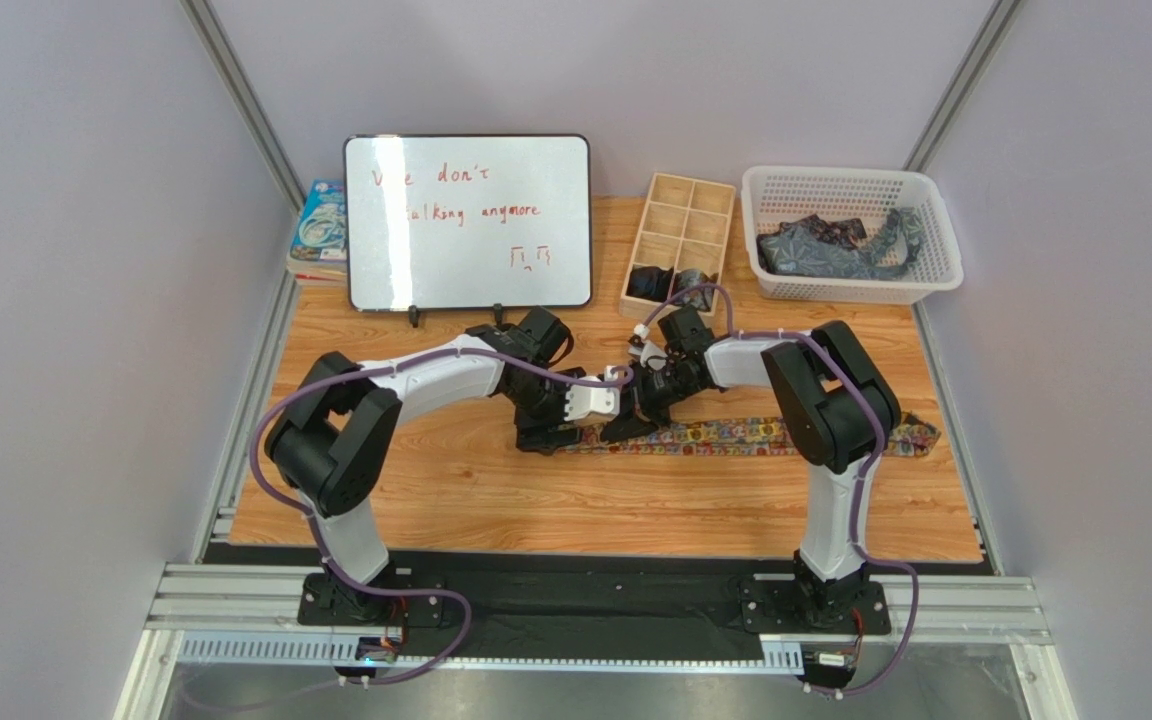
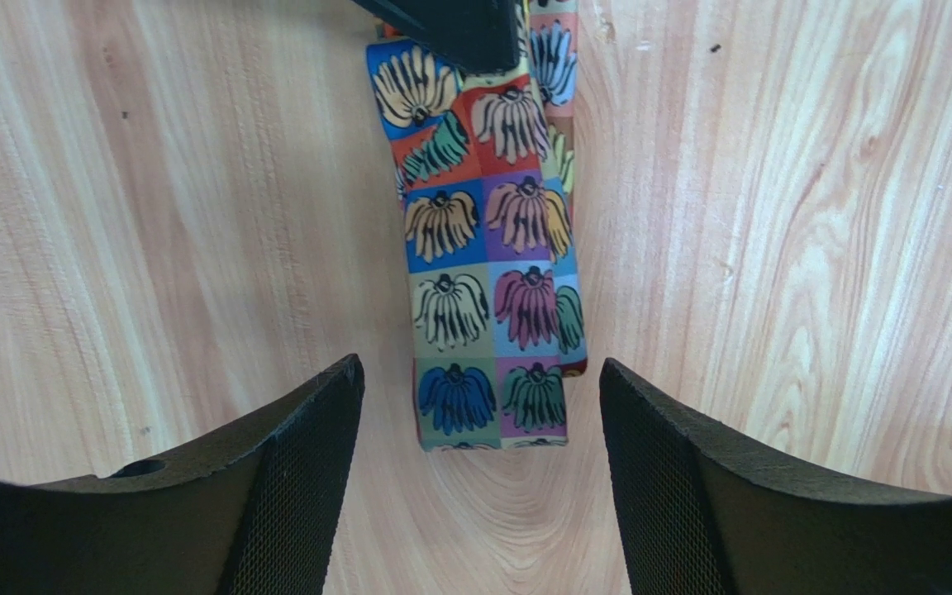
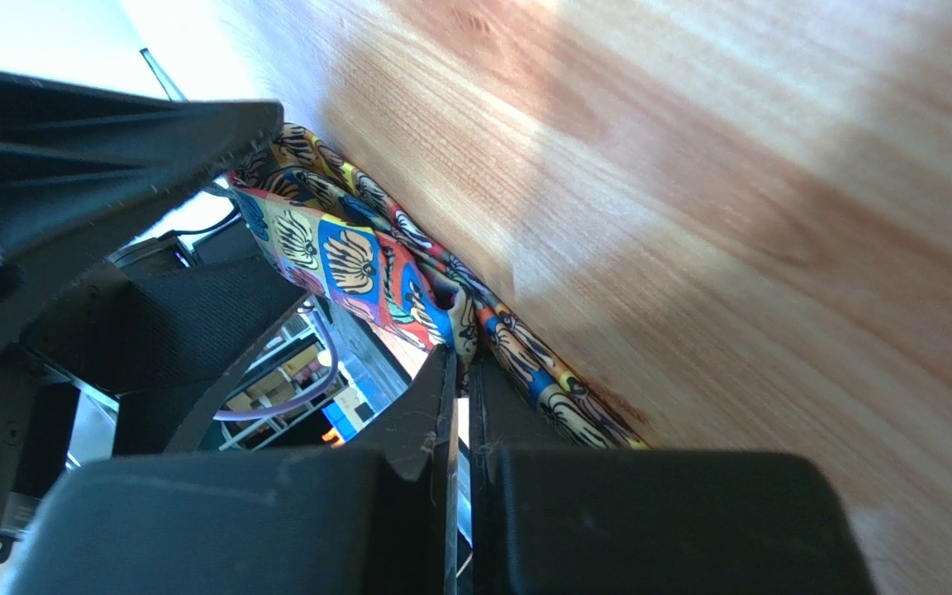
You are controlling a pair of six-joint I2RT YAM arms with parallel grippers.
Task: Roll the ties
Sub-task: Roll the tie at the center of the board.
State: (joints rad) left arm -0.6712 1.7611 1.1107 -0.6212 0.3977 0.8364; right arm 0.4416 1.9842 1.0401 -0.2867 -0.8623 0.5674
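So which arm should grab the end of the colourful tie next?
Left, probably. The left gripper hovers open, one finger on each side of the colourful tie at its end, while the right gripper is shut, pinching it further along.

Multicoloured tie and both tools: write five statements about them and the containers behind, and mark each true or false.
1. The left tool is open and straddles the end of the multicoloured tie. True.
2. The right tool is wide open. False: it is shut on the tie.
3. The multicoloured tie is fully rolled. False: most of it lies stretched along the table.
4. Dark ties lie in the white basket. True.
5. The wooden compartment box is empty. False: dark rolls sit in its near compartments.
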